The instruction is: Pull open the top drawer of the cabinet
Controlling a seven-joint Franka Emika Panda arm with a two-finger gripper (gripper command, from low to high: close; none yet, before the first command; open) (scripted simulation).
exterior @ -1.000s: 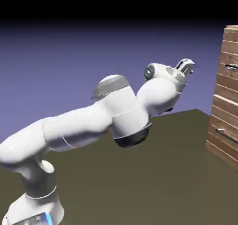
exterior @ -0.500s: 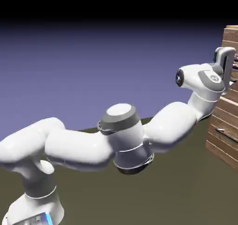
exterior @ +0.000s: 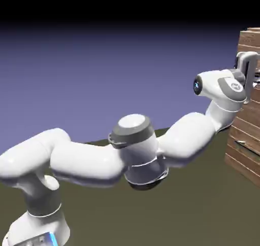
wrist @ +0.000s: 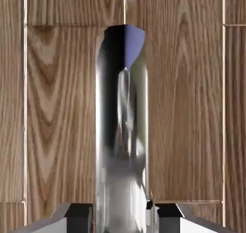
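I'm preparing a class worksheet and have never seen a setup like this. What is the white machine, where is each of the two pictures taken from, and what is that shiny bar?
It is a computer-rendered robot arm on a table. One picture looks from beside it: the arm reaches right to a wooden cabinet. The other comes from a camera on the hand, close to the top drawer. The shiny bar is its handle, shown running up the picture. The gripper is shut on the handle, which sits between its two grey tips.

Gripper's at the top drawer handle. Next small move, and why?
Probably pull straight back from the cabinet. The gripper looks shut on the handle, which fills the gap between the fingertips, and the top drawer has only just begun to open.
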